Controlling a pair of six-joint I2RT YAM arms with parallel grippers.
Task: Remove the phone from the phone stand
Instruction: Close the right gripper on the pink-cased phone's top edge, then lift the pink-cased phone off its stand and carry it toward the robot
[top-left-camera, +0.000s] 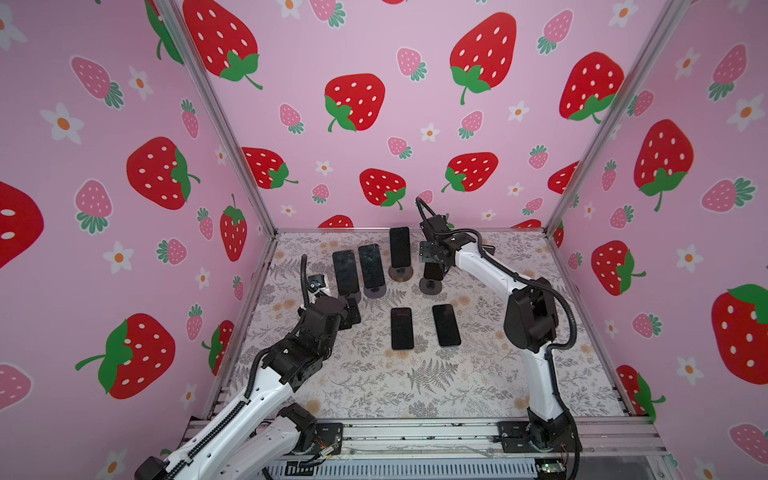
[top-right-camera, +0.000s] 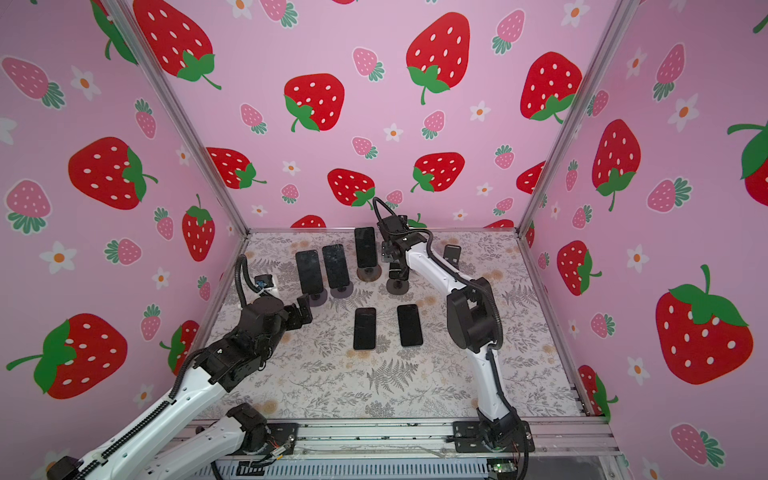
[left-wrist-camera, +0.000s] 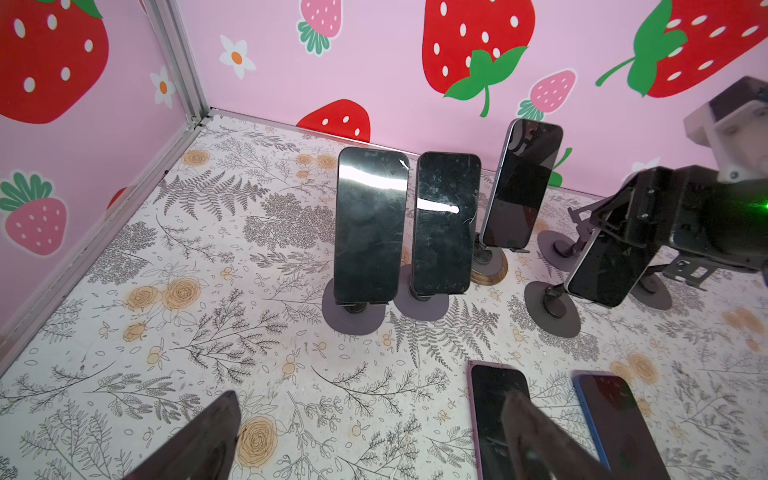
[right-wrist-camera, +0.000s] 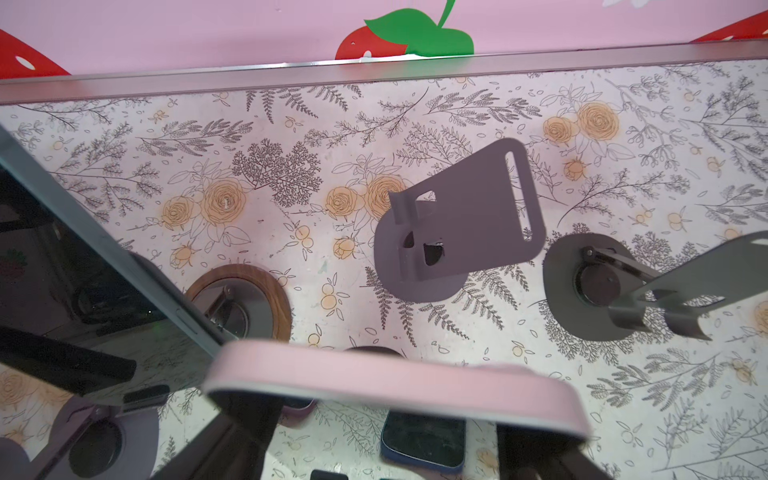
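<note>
Pink phone edge (right-wrist-camera: 395, 376), wrist-only sight, spans right jaws, grip unclear; left jaws spread.

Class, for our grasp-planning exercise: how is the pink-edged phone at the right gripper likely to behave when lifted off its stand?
The pink-edged phone looks like a stiff flat slab, so probably no flexing. Its glossy screen suggests smooth faces that may slip. Its stand has a thin stem, so dragging could tip it.

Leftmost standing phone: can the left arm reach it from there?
Probably yes. The left tool sits open just in front of the leftmost standing phone, with nothing between them.
</note>
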